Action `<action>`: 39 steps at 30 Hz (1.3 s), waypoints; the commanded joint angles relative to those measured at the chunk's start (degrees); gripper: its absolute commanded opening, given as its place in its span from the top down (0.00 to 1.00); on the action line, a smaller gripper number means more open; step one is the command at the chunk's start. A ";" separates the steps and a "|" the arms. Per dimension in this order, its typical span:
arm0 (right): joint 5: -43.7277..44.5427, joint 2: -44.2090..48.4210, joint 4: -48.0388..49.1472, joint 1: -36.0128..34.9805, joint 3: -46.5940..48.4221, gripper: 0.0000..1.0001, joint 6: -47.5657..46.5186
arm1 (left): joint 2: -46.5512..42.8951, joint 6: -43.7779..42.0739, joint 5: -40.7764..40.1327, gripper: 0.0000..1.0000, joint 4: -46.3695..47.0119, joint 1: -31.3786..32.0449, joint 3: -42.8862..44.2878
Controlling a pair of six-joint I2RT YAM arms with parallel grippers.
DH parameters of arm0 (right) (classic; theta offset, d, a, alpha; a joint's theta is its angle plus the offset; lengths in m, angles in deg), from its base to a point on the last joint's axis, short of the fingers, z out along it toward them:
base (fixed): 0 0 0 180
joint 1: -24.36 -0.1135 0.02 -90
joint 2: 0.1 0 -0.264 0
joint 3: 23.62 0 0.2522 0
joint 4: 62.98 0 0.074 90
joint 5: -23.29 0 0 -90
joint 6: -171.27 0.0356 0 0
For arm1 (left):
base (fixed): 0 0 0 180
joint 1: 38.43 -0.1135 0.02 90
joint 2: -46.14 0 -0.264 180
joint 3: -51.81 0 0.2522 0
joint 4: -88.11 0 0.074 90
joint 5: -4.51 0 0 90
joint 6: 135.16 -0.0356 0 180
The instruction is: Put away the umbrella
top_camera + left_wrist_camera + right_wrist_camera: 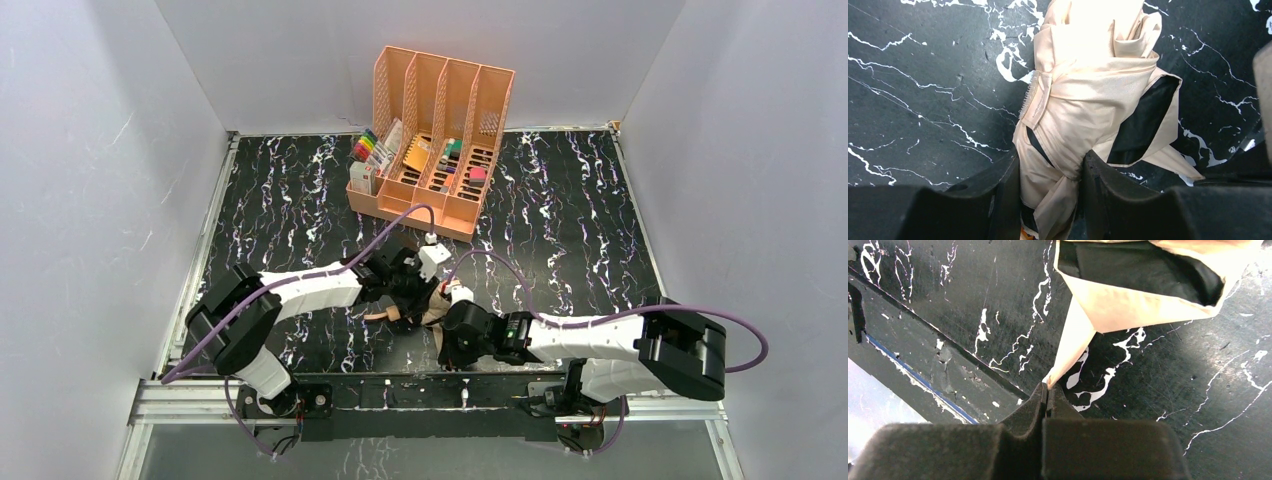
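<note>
Left wrist view: our left gripper (1050, 195) is clamped on the tan-and-black folding fabric umbrella (1088, 95). One black finger (1004, 197) sits on each side of the bunched canopy, and the bundle fills the gap between the jaws. Ahead of the fingers the canopy runs up out of frame, with a tan strap (1038, 97) wrapped across it. Its black inner face shows in a fold to the right. Under it we see the black, white-veined marble tabletop (923, 100).

Right wrist view: our right gripper (1047, 390) is pinched together on a thin pointed tip of the tan canopy. Away from the fingertips, up and to the right, the fabric widens into an open fold with black lining. Left of the fingers a dark frame bar (923, 355) runs along the table edge.

Top external view: both grippers meet over the near-middle of the table, with the umbrella between them, mostly hidden by the wrists. Well beyond them, at the far side, stands a peach plastic four-slot file organizer (440, 100) with coloured pens (368, 148) in its front tray.
</note>
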 commanded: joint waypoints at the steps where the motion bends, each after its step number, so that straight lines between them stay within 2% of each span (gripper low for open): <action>1: -12.41 1.08 -3.50 -3.36 -1.52 1.00 1.29 | 2.89 -3.44 -27.68 1.00 5.96 -1.28 -1.67; 2: -11.49 1.93 -4.37 -3.32 -1.55 1.00 1.06 | 3.23 -4.02 -27.71 1.00 6.00 -0.91 -1.76; 3: -10.38 2.65 -5.60 -3.24 -1.36 0.95 0.73 | 3.52 -4.59 -27.60 1.00 6.08 -0.55 -1.85; 6: -6.50 6.02 -10.92 -1.56 -0.24 0.66 -0.88 | 4.01 -6.71 -27.94 1.00 6.57 0.86 -2.69; 7: -6.10 7.42 -12.53 -0.50 -0.01 0.60 -1.49 | 4.03 -7.51 -28.09 1.00 6.96 1.29 -3.12; 13: -3.87 17.12 -17.04 11.58 0.82 0.39 -6.87 | 3.79 -10.67 -27.70 1.00 9.13 2.53 -5.06; 17: -2.03 18.97 -17.76 20.88 4.84 0.33 -14.02 | 3.53 -12.76 -26.16 1.00 10.58 2.73 -5.64; 22: -3.29 12.93 -13.52 34.76 9.98 0.33 -23.57 | 4.21 -15.26 -24.65 1.00 12.84 3.17 -5.52; 26: -8.34 8.30 -3.61 43.08 11.00 0.33 -31.35 | 5.43 -19.38 -27.03 1.00 15.97 4.68 -6.60; 29: -10.35 7.10 6.80 44.67 9.67 0.32 -39.28 | 6.11 -24.62 -30.10 1.00 20.12 6.66 -8.52; 32: -9.58 6.00 12.42 45.03 10.44 0.30 -46.39 | 6.65 -29.05 -32.27 1.00 24.49 8.47 -10.84; 35: -15.00 3.06 11.52 46.80 13.79 0.26 -53.27 | 7.44 -32.78 -33.37 1.00 29.05 10.14 -13.28; 39: -24.12 -1.57 10.86 47.75 17.84 0.25 -60.64 | 9.94 -38.36 -37.34 1.00 34.93 12.88 -15.65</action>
